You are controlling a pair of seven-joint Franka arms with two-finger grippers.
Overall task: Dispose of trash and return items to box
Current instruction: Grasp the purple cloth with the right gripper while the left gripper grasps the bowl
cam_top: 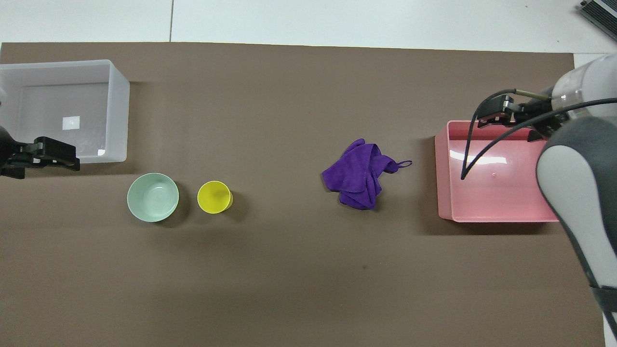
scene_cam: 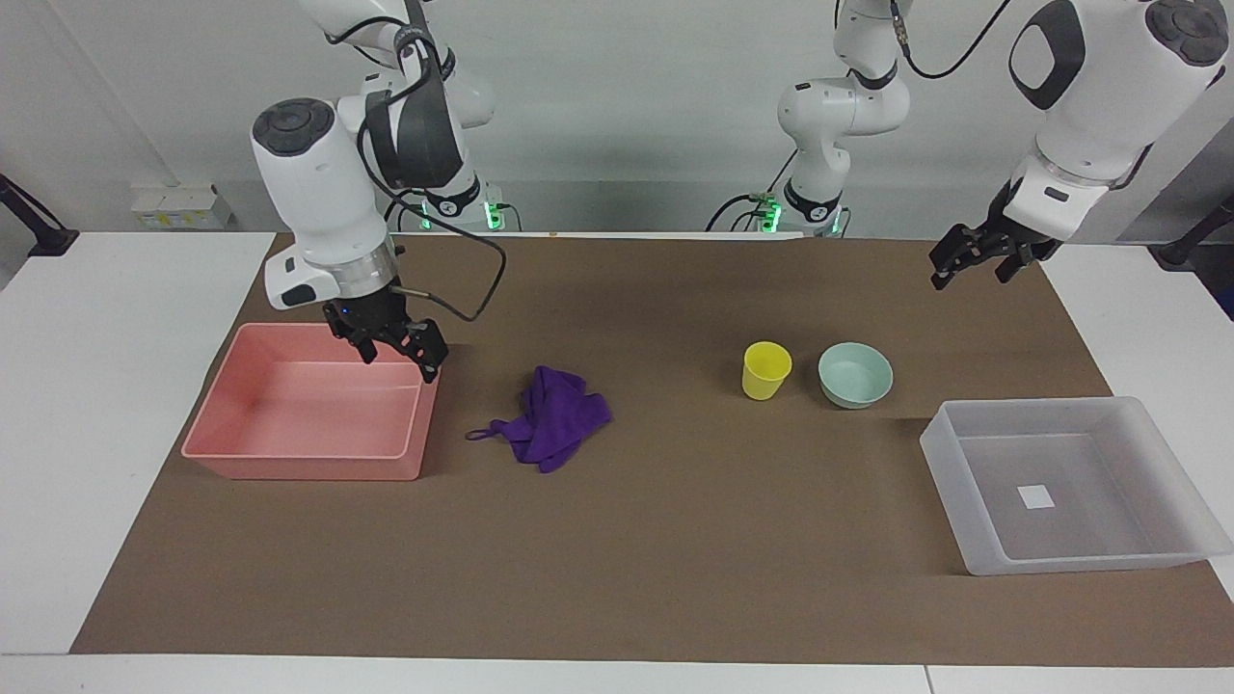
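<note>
Two pincers stood open, holding nothing. Your right pincer (scene_cam: 397, 354) hung over the pink tray (scene_cam: 241, 424), above the rag-side corner farther from the robots. Beside that tray the purple rag (scene_cam: 556, 417) lay on the worktop (scene_cam: 675, 540), then the yellow cup (scene_cam: 765, 370) and green bowl (scene_cam: 855, 375), both upright. Your left pincer (scene_cam: 974, 264) waited above the mat's edge; the frosted box (scene_cam: 950, 453) sat beneath, farther out.

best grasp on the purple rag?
Take the purple rag at its bunched, raised middle, coming straight down with open jaws. It lies crumpled on the mat, clear of the pink tray; its thin loop lies flat, a poorer target.
</note>
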